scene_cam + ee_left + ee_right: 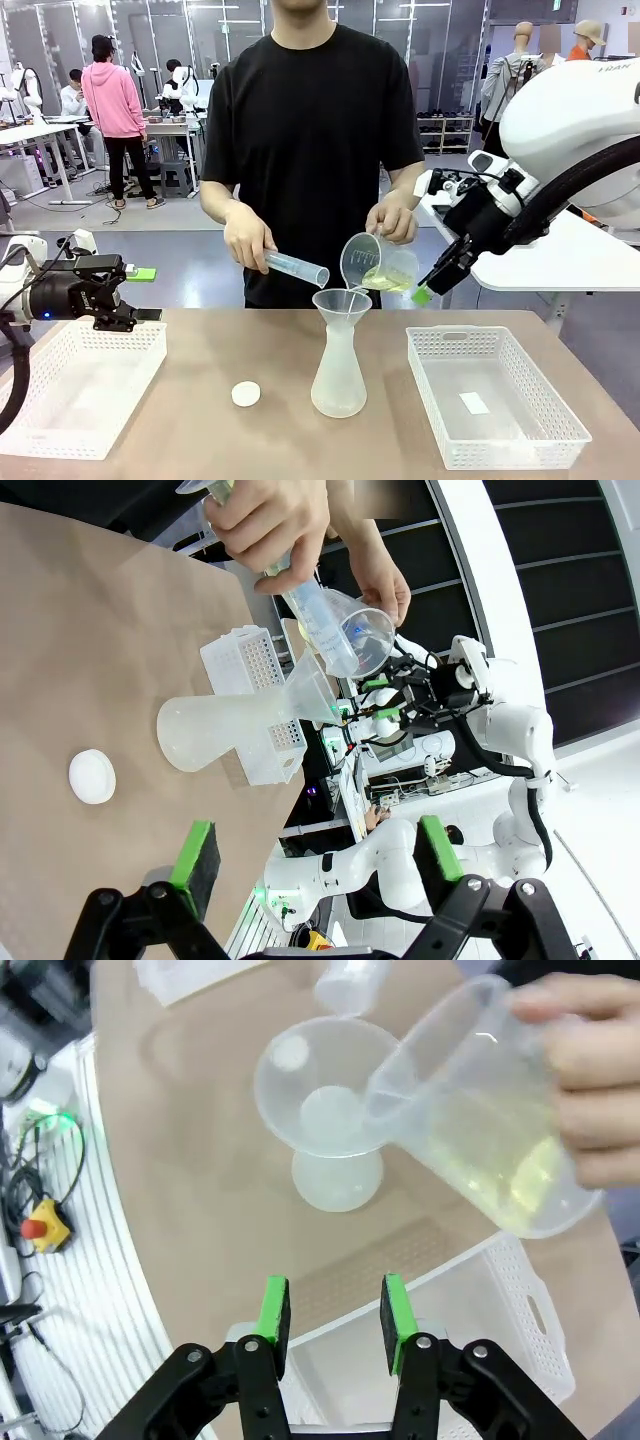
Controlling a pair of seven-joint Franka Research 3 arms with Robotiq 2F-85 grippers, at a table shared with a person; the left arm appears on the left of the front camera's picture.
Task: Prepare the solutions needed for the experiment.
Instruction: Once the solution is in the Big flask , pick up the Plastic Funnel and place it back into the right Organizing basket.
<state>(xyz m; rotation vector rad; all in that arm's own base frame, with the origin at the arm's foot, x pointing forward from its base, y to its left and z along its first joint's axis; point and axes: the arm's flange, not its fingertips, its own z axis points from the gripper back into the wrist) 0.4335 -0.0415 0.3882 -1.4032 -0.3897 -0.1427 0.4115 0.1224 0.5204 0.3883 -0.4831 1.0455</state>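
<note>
Left claw (315, 847) wide open, right claw (334, 1298) half-open, both empty, clear while a hand (396, 218) tips solutions (388, 281) into the funnel (342, 301).

A frosted translucent conical flask (338, 385) stands upright near the middle of the light brown surface (200, 345). A clear plastic funnel (342, 302) sits in its neck. Just left of the flask lies a small white round cap (246, 394). A white perforated plastic basket (135, 395) rests at the left edge. A second white perforated basket (470, 333) sits to the right, with a white slip (473, 403) on its floor. Above the funnel a clear plastic beaker (365, 258) tilts spout-down, and a clear graduated cylinder (297, 267) slants beside it. A person in a black T-shirt (310, 120) stands at the far side.
</note>
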